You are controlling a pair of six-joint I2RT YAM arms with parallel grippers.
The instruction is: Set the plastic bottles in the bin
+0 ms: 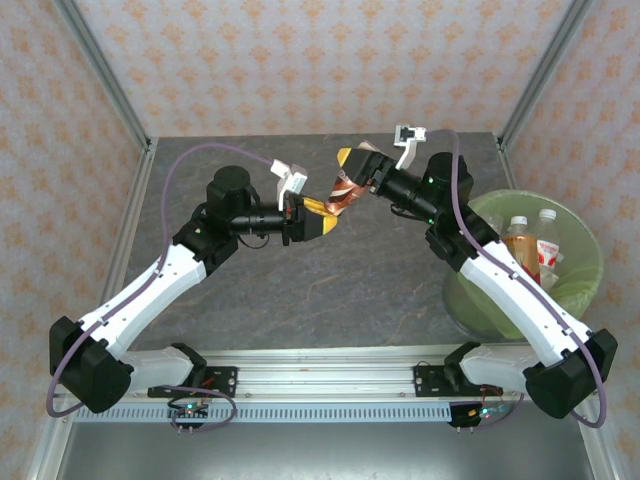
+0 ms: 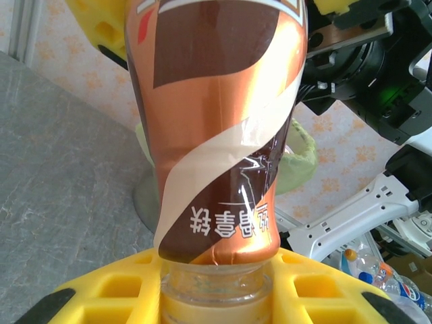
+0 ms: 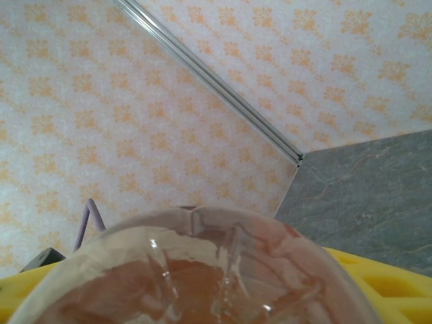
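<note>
Desk: grey, stone-patterned, flat beneath the left fingers and the right fingers. Walls: pale paper with an orange floral motif, standing beyond and to both sides of the fingers. Metal frame posts: one outboard of the left fingers, one outboard of the right fingers. Slotted metal rail: runs along the desk's near edge, well apart from both pairs.

Two arms meet in the middle, with one bottle between them.
The left arm bends in from the left, and the left claw pinches the neck end of a brown-orange bottle. The right arm reaches in from the right, and the right claw is closing around the bottom end. The two claws face each other.
</note>
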